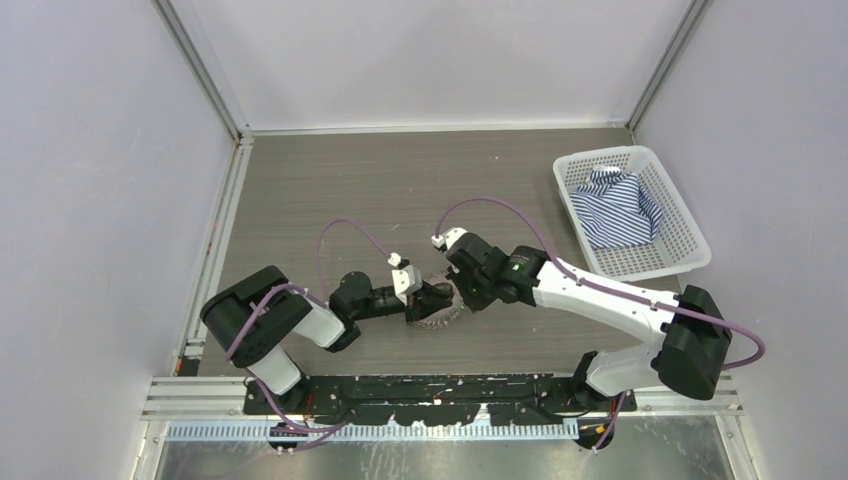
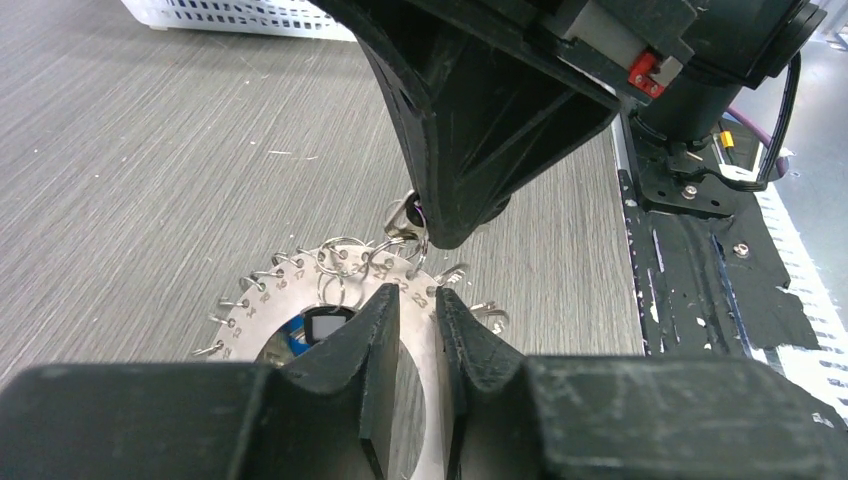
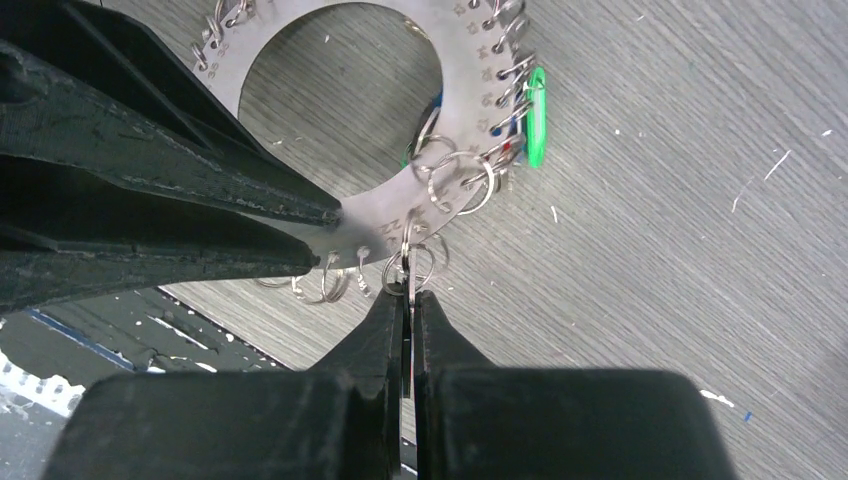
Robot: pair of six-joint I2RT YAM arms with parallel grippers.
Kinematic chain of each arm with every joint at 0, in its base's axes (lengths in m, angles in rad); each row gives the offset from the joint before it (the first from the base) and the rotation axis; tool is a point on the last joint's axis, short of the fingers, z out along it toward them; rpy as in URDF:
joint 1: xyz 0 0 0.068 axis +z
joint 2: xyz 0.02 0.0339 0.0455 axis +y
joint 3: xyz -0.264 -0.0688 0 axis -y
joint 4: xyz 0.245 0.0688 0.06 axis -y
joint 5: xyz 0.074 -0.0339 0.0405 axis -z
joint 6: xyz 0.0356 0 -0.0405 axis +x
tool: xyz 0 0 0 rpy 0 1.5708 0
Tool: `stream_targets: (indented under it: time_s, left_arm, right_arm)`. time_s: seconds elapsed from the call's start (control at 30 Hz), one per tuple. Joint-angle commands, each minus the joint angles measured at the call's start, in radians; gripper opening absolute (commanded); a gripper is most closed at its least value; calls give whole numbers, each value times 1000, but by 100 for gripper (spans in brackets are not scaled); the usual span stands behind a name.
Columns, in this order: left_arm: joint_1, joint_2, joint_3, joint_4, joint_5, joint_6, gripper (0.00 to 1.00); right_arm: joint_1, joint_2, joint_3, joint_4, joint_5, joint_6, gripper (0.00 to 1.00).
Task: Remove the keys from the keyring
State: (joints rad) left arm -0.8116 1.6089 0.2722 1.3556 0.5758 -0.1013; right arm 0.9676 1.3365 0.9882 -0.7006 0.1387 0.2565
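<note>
Straddling the keyring [image 3: 465, 50], left end effector [image 2: 415, 300] gapes narrowly; right end effector [image 3: 409, 300] pinches a key [image 2: 404, 220].

A white basket [image 1: 604, 154] holding a blue-striped shirt [image 1: 615, 208] sits on the grey table [image 1: 350, 180].

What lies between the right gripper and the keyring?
Small split rings on the keyring rim; the right gripper pinches a key on one, as the right wrist view shows.

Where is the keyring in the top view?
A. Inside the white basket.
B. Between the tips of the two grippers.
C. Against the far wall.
B: the keyring sits where the left gripper and the right gripper meet, well apart from the white basket, which holds a striped cloth.
</note>
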Motion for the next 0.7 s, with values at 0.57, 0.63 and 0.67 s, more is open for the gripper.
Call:
stream_targets:
  time_s: [0.57,0.63,0.67]
  left_arm:
    - [2,-29,94,-74,16,142,28]
    - [13,-29,102,-93,49,137,28]
    - [20,-30,106,-107,65,136,28]
  right_arm:
    - [30,4,76,-10,21,-56,1]
    - [30,-1,71,-7,24,-54,1]
    - [30,-4,70,-4,25,-52,1]
